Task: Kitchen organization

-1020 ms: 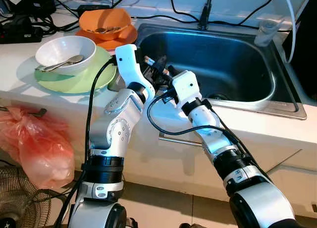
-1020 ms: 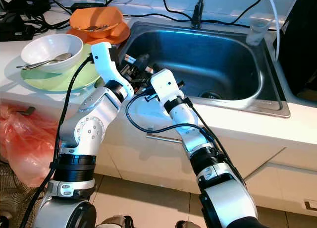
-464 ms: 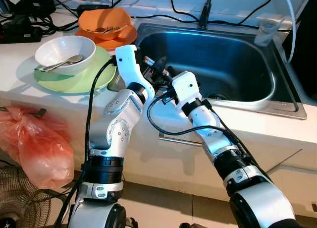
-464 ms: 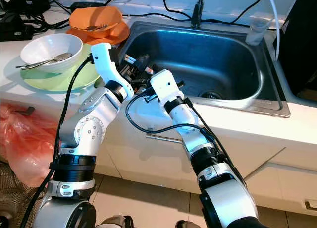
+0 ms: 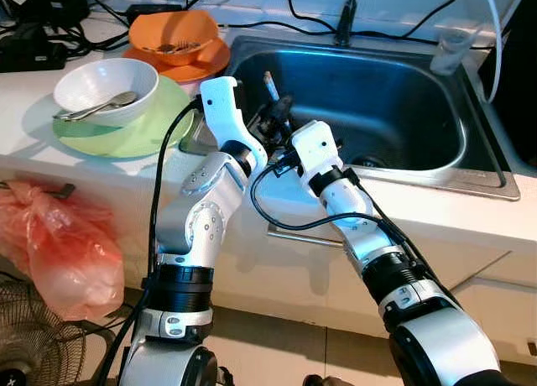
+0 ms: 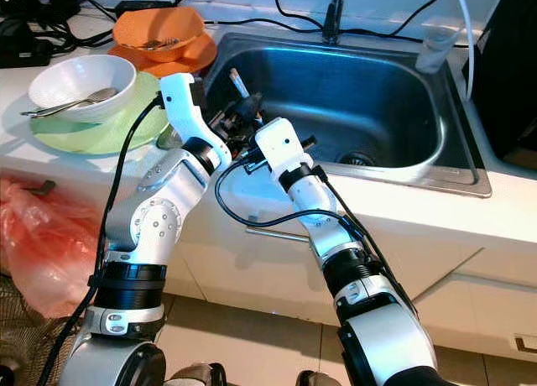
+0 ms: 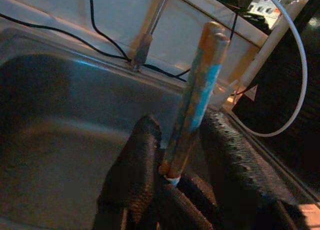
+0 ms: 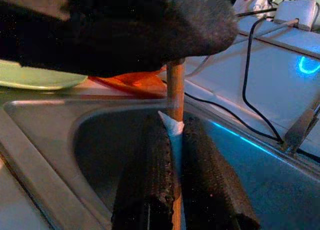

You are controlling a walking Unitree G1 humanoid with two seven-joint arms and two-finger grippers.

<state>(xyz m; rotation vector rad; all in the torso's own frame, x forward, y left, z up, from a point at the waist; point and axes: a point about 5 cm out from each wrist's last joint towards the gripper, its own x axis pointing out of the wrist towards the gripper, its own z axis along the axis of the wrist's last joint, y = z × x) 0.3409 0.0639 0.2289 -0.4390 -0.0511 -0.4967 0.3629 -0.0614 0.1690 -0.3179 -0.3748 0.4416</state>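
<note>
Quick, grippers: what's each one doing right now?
Left gripper: shut on the wooden stick, held upright over the sink.
Right gripper: shut on the same stick, lower down.

The wooden stick (image 5: 270, 86) now stands upright — earlier it lay low between both grippers.

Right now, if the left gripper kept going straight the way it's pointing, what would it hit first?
Probably the sink's far wall. The left gripper, with a wooden stick between its fingers, points across the basin toward the faucet base; nothing seems to lie between, though depth is unclear.
</note>
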